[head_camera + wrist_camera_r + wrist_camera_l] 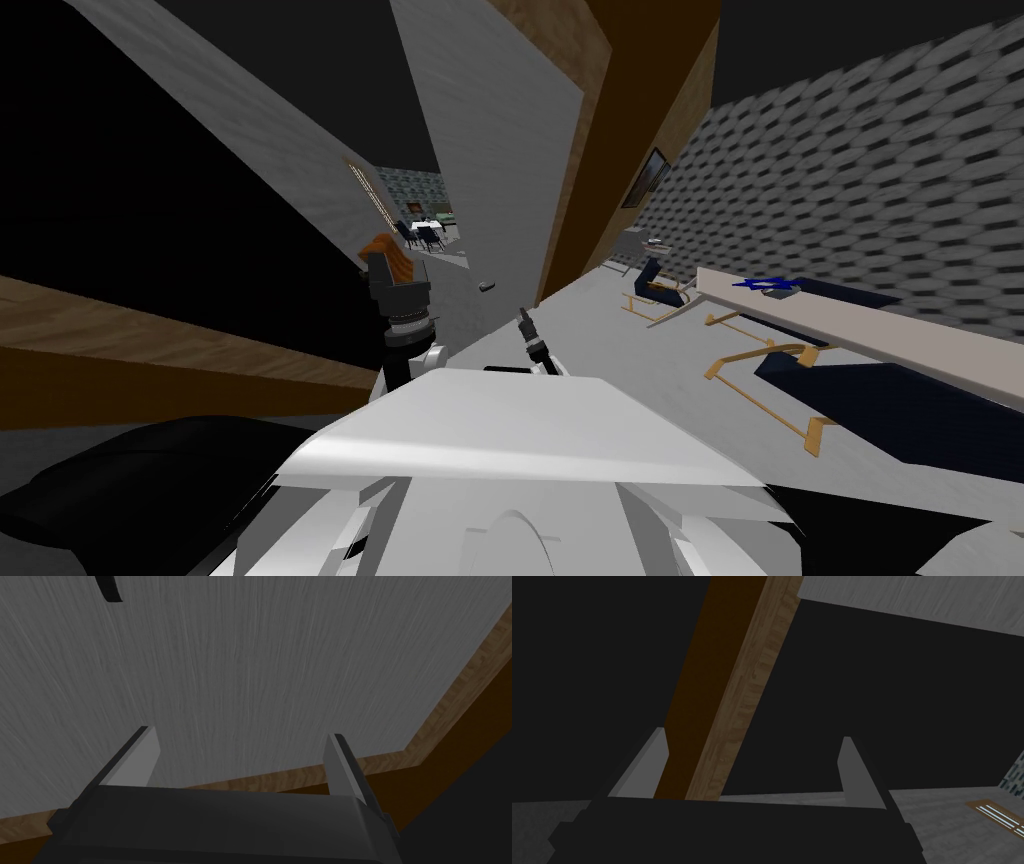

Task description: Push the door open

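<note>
Grippers number two, each with two blade fingers; doors, one; handles on it, one.

The right gripper [242, 763] has its fingers spread about a third of the wrist view apart and holds nothing. It aims at the grey door [250, 666], whose panel lies straight ahead of the fingertips; I cannot tell whether the tips touch it. The small dark handle [109, 588] sits farther out on the panel, beyond one finger. A wooden frame [450, 711] runs along the panel's edge, passing behind both fingers near their bases.

In the head view the right forearm reaches forward, with the gripper just below the handle. The door stands ajar, and the gap on the gripper's left shows a far room with a white table [428, 228].

The left gripper [752, 771] is also spread wide and empty, and it is raised beside the right one. Ahead of it a wooden post [747, 691] rises from near one finger, with a black area on both sides.
</note>
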